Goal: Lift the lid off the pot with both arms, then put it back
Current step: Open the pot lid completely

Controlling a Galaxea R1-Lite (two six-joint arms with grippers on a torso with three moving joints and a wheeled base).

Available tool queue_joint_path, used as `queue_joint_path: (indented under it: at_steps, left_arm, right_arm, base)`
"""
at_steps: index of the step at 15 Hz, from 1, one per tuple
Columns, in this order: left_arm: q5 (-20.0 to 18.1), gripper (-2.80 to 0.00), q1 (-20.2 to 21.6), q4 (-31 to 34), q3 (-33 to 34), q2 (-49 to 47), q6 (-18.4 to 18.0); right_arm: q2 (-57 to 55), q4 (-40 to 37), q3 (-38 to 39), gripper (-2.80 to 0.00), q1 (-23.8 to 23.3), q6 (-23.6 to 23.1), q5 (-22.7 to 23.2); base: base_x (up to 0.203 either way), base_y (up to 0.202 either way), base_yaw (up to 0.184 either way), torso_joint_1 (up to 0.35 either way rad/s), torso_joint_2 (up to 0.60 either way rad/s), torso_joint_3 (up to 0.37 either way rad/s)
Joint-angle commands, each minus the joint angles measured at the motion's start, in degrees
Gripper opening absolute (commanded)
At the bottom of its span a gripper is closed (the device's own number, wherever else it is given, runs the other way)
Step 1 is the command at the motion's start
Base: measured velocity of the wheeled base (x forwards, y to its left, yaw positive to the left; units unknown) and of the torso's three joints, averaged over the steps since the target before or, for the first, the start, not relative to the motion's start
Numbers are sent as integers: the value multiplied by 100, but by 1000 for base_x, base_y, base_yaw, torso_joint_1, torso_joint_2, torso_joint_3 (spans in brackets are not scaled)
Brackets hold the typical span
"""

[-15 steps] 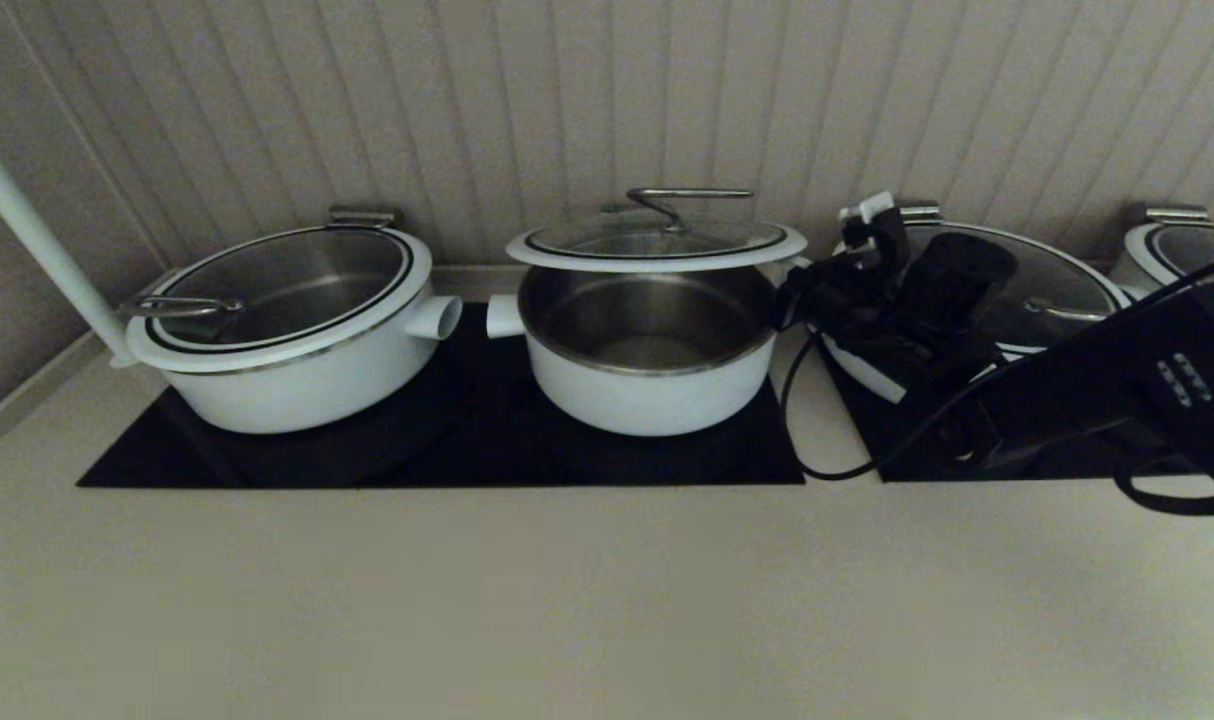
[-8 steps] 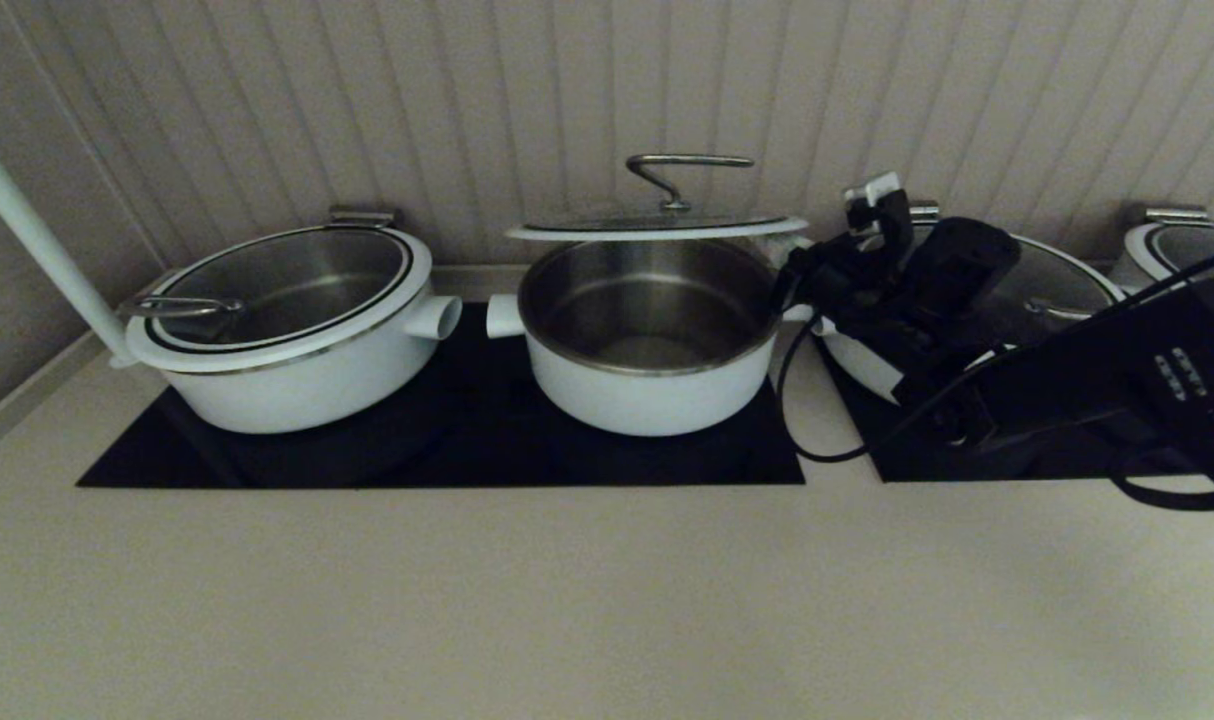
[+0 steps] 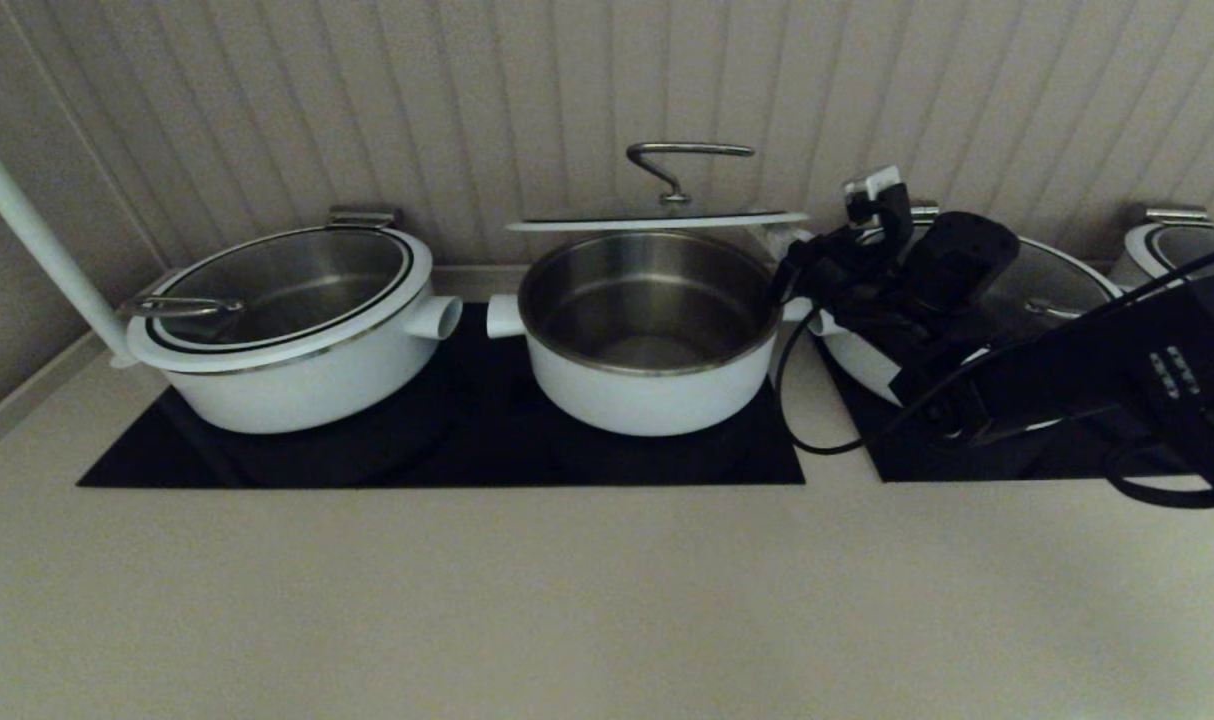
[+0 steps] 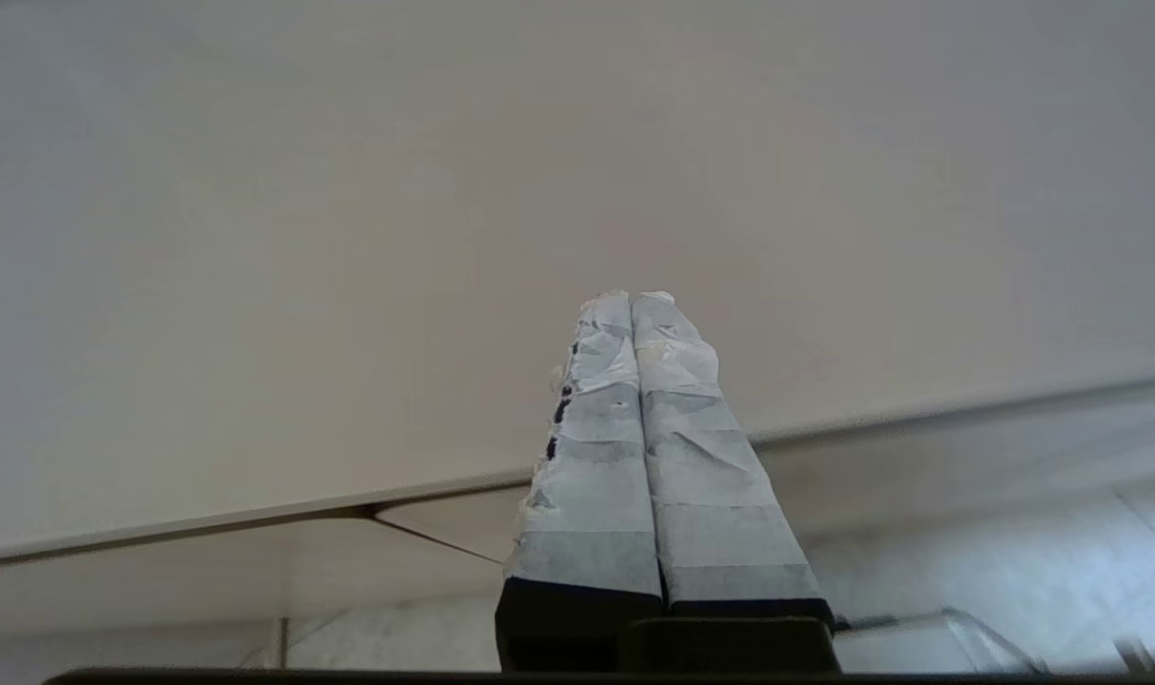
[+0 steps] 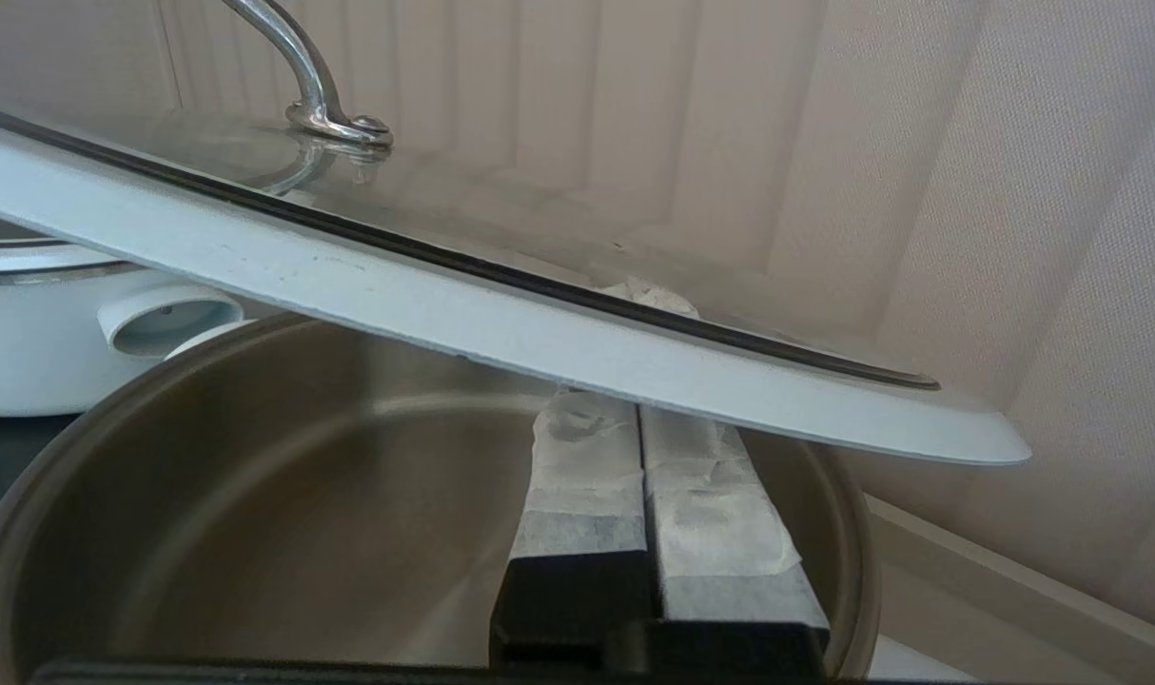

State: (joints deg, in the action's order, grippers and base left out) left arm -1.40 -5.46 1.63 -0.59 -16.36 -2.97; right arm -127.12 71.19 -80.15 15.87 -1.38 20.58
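Note:
The glass lid (image 3: 657, 221) with its white rim and steel bar handle (image 3: 687, 160) hangs tilted, its near side up, a little above the open white pot (image 3: 652, 390), which stands on the black hob. My right gripper (image 3: 785, 255) is at the lid's right edge. In the right wrist view its taped fingers are shut side by side and reach under the rim, and the lid (image 5: 501, 304) lies across the gripper (image 5: 646, 297) above the pot's steel inside (image 5: 254, 495). My left gripper (image 4: 632, 300) is shut and empty, facing a plain wall, and is out of the head view.
A wider lidded pot (image 3: 287, 340) stands to the left. Another (image 3: 1057, 275) is partly behind my right arm, and a further one (image 3: 1187, 245) is at the far right. A white pole (image 3: 27, 230) leans at the left. The ribbed wall is close behind the pots.
The lid has risen from just above the pot's rim to higher up and now tilts more, its near side up. My right gripper has risen with it.

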Motion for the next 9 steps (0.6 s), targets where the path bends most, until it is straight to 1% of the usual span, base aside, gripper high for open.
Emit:
queue_joint_path:
  at_steps: [1,3,9]
  left_arm:
    - [0,-280,464,-148,52,-99,-2]
    - [0,-280,656,-165,59,42,-1]
    - [0,-280,636,-170,59,1020,-1]
  right_arm:
    - [-5,36,-9,-280,-20,-3,25]
    - [3,27,-18,-280,-31,-3,60]
    - [30,44,-35,-280,-66,-3,122]
  base:
    - [0,0,0,0,0,0]
    - [0,0,0,0,0,0]
    - [0,0,0,0,0,0]
